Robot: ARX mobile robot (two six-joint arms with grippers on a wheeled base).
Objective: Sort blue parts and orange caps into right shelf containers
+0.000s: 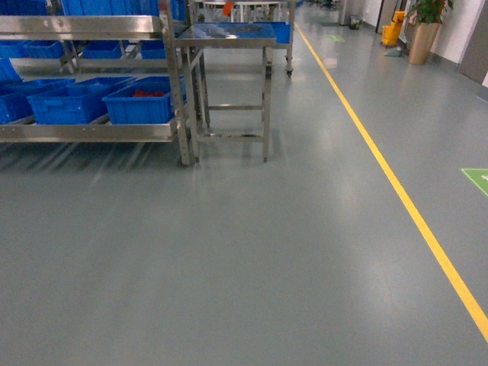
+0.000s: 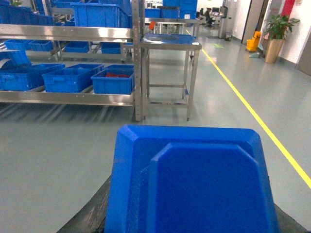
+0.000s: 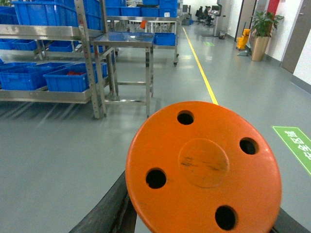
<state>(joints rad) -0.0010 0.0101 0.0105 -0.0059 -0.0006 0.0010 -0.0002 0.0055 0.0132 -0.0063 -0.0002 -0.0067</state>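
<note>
A big blue part [image 2: 194,184] fills the lower half of the left wrist view, and my left gripper [image 2: 192,225] is shut on it, with dark fingers [image 2: 90,216] showing at its sides. In the right wrist view my right gripper [image 3: 204,225] is shut on a round orange cap [image 3: 204,165] that has several holes. Both arms are outside the head view. The blue shelf containers [image 1: 141,103] stand on a steel rack [image 1: 91,131] at the far left. The rightmost one [image 2: 112,80] holds red-orange pieces [image 1: 149,93].
A steel table [image 1: 229,34] stands just right of the rack. A yellow floor line [image 1: 396,183] runs along the right side, with a green floor mark [image 1: 479,179] beyond it. Grey floor [image 1: 229,259] lies between me and the rack. A potted plant [image 1: 425,30] stands far right.
</note>
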